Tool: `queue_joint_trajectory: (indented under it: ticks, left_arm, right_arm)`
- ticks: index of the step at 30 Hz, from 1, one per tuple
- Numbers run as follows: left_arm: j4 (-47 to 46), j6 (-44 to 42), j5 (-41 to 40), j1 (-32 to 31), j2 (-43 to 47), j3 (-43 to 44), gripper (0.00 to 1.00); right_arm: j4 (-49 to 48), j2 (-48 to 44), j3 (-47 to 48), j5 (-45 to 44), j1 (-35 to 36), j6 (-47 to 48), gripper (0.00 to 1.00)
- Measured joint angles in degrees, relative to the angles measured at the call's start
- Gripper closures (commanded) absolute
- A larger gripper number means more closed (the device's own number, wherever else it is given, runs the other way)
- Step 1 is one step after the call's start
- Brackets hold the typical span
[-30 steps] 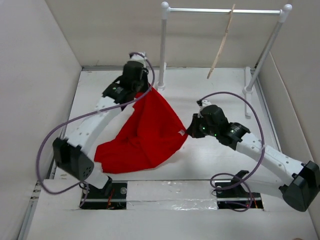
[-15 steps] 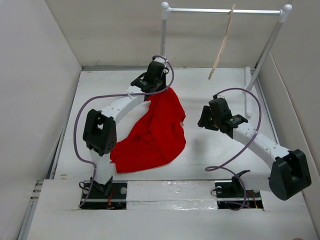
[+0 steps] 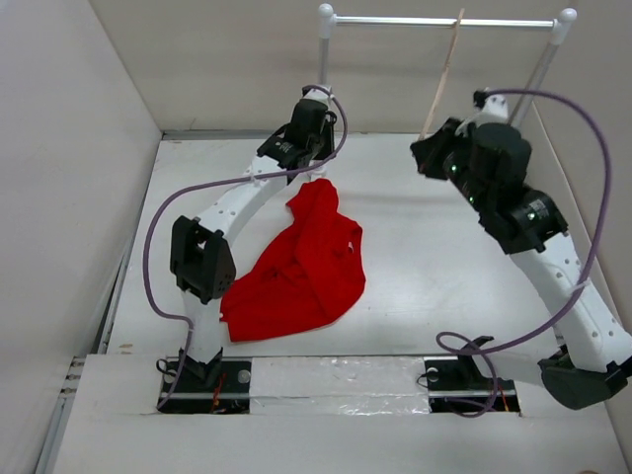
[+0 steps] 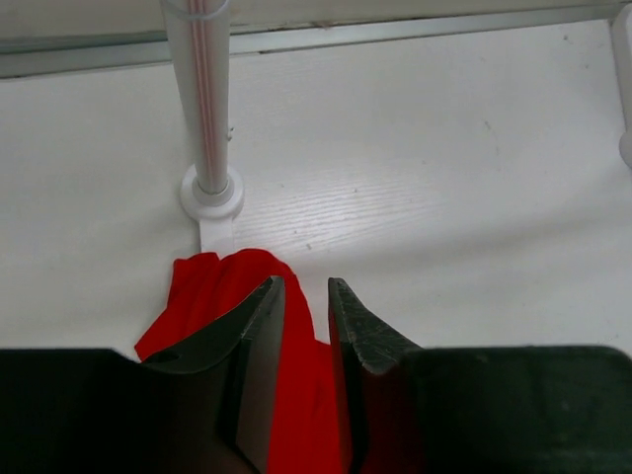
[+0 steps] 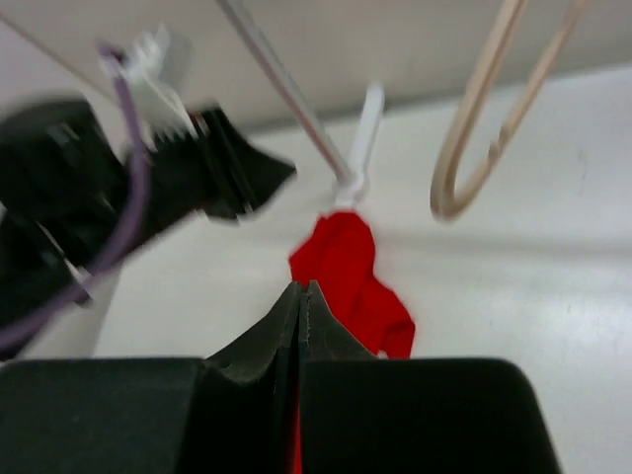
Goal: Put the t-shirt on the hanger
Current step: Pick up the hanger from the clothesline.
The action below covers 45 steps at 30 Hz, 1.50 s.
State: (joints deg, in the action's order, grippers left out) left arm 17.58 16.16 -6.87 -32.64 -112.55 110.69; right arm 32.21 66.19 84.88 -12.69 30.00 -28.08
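Note:
The red t-shirt point(image 3: 306, 262) lies crumpled on the table, its upper end bunched near the rack's left post. My left gripper point(image 3: 328, 146) hovers well above that end. In the left wrist view its jaws point(image 4: 304, 284) stand apart, open, with the red cloth point(image 4: 212, 286) below and between them, not pinched. My right gripper point(image 3: 422, 153) is raised at the back right, close to the lower tip of the beige hanger point(image 3: 444, 74) on the bar. Its jaws point(image 5: 299, 286) are shut on nothing. The hanger's curved end point(image 5: 474, 128) hangs ahead and to the right.
A white-posted rack stands at the back: left post point(image 3: 322, 89), right post point(image 3: 533, 89), metal bar point(image 3: 395, 20). The left post's foot point(image 4: 211, 193) sits just beyond the shirt. White walls enclose the table on three sides.
My left gripper opened and the shirt's raised end sank onto the table. My right arm let go of the shirt, swung up and back to the hanger, and shut.

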Motion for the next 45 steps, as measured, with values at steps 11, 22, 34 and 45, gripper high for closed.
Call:
queue_joint_trajectory:
  ticks: [11,22,34,45]
  left_arm:
    - [2.38,-0.22,0.61,0.02,15.74,-18.69,0.92]
    - [0.85,1.57,4.63,-1.81,25.51,-30.77,0.93]
    - [0.83,2.43,5.22,-1.99,25.64,-32.81,0.92]
    - [0.57,2.99,6.05,-1.99,25.64,-32.98,0.92]
  right_arm:
    - [5.64,25.03,38.25,-13.46,-10.27,9.79,0.2]
    - [16.2,47.58,56.78,-12.46,-15.8,13.03,0.32]
    - [15.47,43.3,48.59,-9.16,-19.61,12.74,0.74]
    - [13.66,41.51,47.25,-7.61,-19.54,14.4,1.0]
